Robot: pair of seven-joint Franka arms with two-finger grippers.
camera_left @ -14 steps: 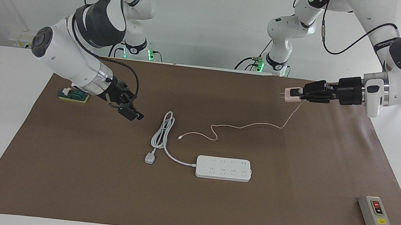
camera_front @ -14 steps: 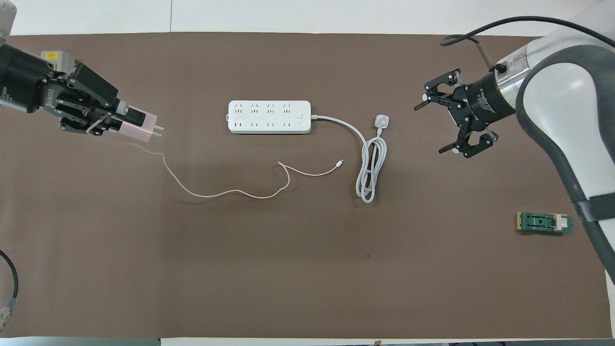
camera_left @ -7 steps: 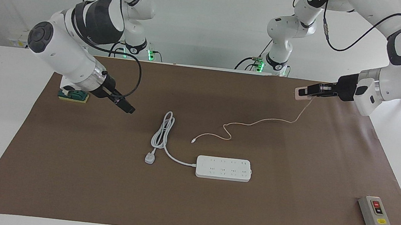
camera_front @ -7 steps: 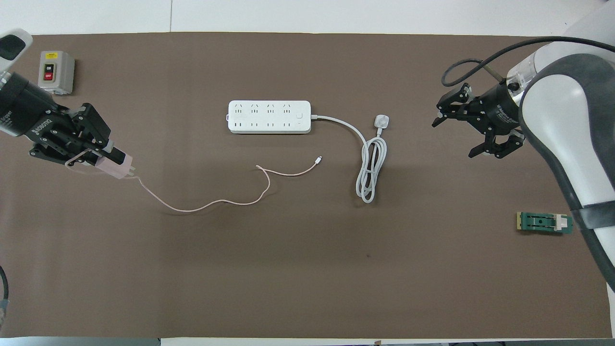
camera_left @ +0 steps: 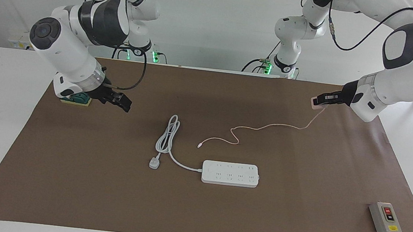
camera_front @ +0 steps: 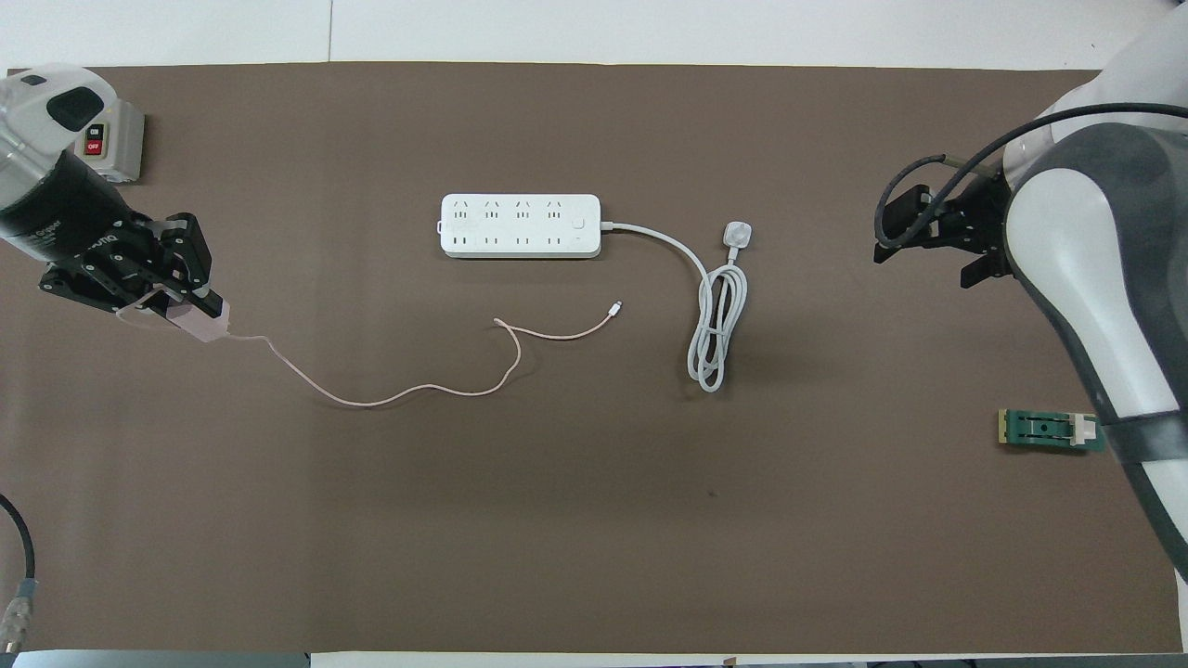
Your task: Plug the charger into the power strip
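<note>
The pale-pink charger [camera_left: 315, 102] [camera_front: 204, 327] hangs above the mat toward the left arm's end, with my left gripper [camera_left: 323, 98] [camera_front: 200, 311] shut on it. Its thin pink cable [camera_left: 263, 128] [camera_front: 418, 394] trails down onto the mat, and the loose tip lies nearer to the robots than the power strip [camera_left: 230, 173] [camera_front: 520, 225]. That white strip lies flat mid-table with its sockets facing up. My right gripper [camera_left: 120, 101] [camera_front: 937, 241] is open and holds nothing, over the mat at the right arm's end.
The strip's thick white cord [camera_left: 167, 137] [camera_front: 715, 325] lies coiled beside it, ending in a white plug [camera_left: 154, 163] [camera_front: 736, 236]. A grey button box [camera_left: 385, 218] [camera_front: 116, 153] sits at the left arm's end. A green block [camera_left: 75, 98] [camera_front: 1052, 430] lies by the right gripper.
My left gripper has pulled back toward its own end with the charger, turning it and dragging the cable along. The right gripper has withdrawn toward the green block.
</note>
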